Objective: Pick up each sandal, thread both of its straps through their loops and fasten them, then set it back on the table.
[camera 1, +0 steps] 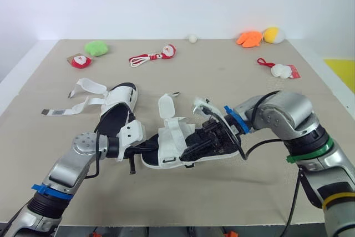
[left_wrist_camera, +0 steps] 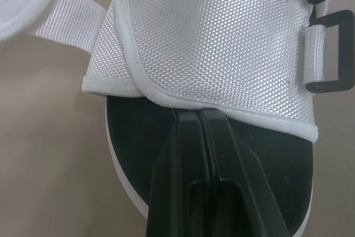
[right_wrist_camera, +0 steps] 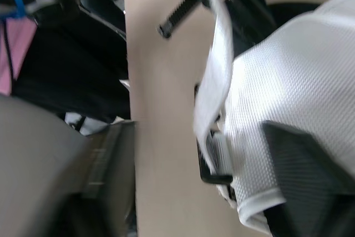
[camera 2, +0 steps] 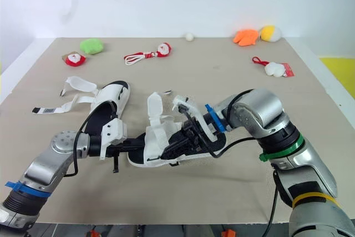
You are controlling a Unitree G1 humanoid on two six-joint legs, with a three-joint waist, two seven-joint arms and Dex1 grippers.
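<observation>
A white sandal with a black footbed (camera 1: 183, 147) lies in the middle of the table between both grippers. My left gripper (camera 1: 150, 147) is shut on its near end; in the left wrist view its fingertips (left_wrist_camera: 198, 116) meet at the edge of the white mesh upper (left_wrist_camera: 222, 37), next to a black loop (left_wrist_camera: 327, 54). My right gripper (camera 1: 195, 144) reaches in from the right and is open over the mesh upper (right_wrist_camera: 288, 92). A loose white strap (right_wrist_camera: 213, 81) hangs beside a black loop (right_wrist_camera: 213, 177). The second sandal (camera 1: 119, 104) rests behind on the left, its straps (camera 1: 77, 101) spread loose.
Small toys stand along the back: a green plush (camera 1: 96, 48), two red figures (camera 1: 80, 60) (camera 1: 168, 51), a white ball (camera 1: 192, 38), an orange toy (camera 1: 249, 38), a yellow one (camera 1: 273, 35) and a white-red one (camera 1: 282, 70). The table's front edge (camera 1: 183, 223) is close.
</observation>
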